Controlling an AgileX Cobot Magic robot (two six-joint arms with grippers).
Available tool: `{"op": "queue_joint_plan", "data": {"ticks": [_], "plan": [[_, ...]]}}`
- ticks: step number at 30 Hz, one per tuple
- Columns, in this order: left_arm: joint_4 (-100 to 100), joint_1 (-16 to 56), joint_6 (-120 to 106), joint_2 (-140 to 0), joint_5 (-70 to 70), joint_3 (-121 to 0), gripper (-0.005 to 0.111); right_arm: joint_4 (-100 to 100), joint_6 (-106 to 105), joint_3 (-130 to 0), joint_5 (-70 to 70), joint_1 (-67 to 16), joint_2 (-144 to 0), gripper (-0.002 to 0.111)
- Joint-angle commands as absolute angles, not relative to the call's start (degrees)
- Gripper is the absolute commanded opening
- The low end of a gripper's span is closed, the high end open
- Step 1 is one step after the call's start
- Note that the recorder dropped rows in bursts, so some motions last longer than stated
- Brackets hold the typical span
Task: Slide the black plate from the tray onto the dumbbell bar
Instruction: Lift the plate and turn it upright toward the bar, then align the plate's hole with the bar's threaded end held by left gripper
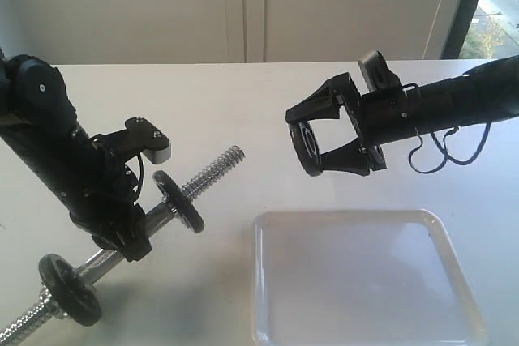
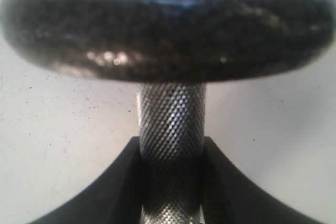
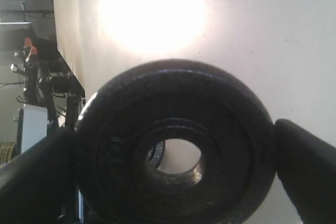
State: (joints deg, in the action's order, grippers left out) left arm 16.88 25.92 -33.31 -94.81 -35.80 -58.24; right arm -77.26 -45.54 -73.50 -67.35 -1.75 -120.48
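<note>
Black plate [image 1: 311, 148] is pinched by its rim in right gripper [image 1: 306, 142], well apart from dumbbell bar [image 1: 212, 169] threaded tip. Bar is clamped mid-knurl by left gripper [image 2: 171, 179]. Risk: plate hole approached off-axis, thread edge caught, plate jammed.

left pincer [image 1: 136, 232]: clamped, low, arm angled down | right pincer [image 1: 311, 145]: clamped, raised, near level

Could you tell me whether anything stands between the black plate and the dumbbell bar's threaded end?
Nothing visible does. The right pincer holds the black plate in the air; only table shows between it and the threaded end of the dumbbell bar.
</note>
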Motion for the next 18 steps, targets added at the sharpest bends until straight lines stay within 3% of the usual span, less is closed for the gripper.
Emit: {"op": "queue_joint_plan", "data": {"ticks": [1,10,18], "plan": [[20.97,25.97,-33.39,-91.93,-36.89,-59.34,0.0,-85.04,-46.29,-74.16,-69.96,-2.03,-120.15,0.0],[21.35,25.97,-33.94,-91.93,-37.29,-59.34,0.0,-87.58,-46.29,-74.16,-66.01,-9.79,-120.15,0.0],[22.43,25.97,-34.7,-91.93,-37.55,-59.34,0.0,-88.95,-46.29,-74.16,-60.2,-11.47,-120.15,0.0]]}}
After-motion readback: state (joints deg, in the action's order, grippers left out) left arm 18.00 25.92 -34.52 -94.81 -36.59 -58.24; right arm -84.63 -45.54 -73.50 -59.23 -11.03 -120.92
